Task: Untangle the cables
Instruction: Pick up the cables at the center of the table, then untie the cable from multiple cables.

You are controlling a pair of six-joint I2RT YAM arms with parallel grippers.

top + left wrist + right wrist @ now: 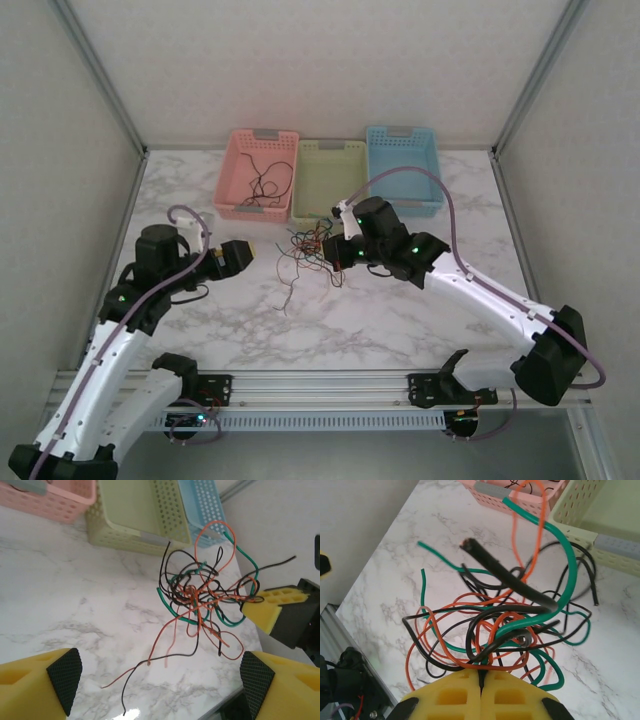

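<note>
The cables [305, 248] form a knot of black, red-orange and teal-green wires above the middle of the marble table. My right gripper [335, 258] is shut on the knot's right side. In the right wrist view its yellow fingers [460, 695] press together, and black and orange strands [505, 615] run into the seam. My left gripper [247, 250] stands open just left of the tangle. In the left wrist view the knot [200, 590] hangs ahead of my left gripper [160, 680], and loose black and red ends hang in the air above the table.
Three baskets stand in a row at the back: pink [232, 165], green [335, 180] and blue [400, 170]. A black wire [268, 186] lies in the pink one. A metal rail [320, 385] runs along the near edge and walls close both sides.
</note>
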